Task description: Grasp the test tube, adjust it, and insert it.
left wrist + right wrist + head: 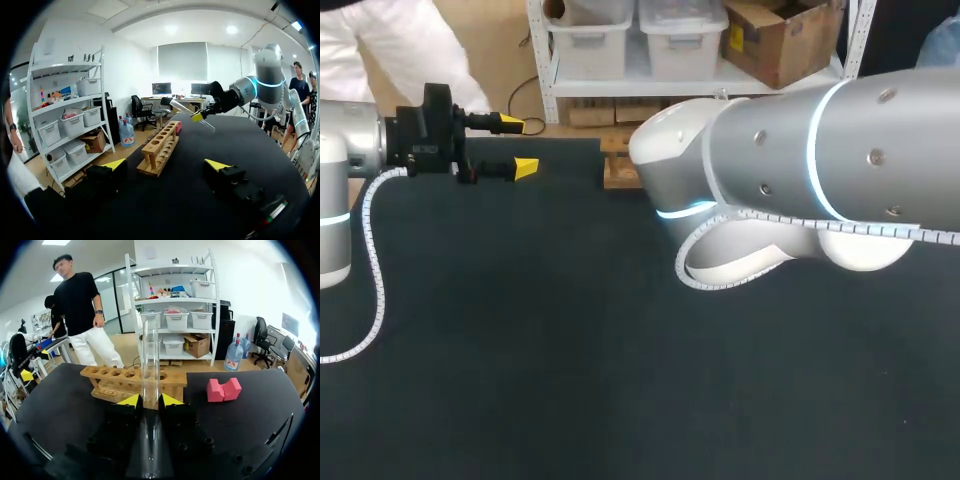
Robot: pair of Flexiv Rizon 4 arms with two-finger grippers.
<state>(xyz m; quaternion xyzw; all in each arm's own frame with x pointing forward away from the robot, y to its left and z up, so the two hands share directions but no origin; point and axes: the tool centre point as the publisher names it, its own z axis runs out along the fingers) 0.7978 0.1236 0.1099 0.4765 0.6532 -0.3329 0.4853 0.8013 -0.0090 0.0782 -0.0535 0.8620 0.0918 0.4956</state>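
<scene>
Right claw (pixel 150 401) is gripping the test tube (pixel 150 355), its long axis pointing toward the rack (pixel 102 373) ahead; left claw (pixel 518 146) is hanging open.

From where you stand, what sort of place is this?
Probably a robotics lab bench: a black-topped table, a wooden rack of round holes, a clear test tube clamped in the right gripper.

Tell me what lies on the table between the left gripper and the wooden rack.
Nothing. In the head view only bare black table separates the left gripper from the wooden rack; the left wrist view shows no object there either.
</scene>
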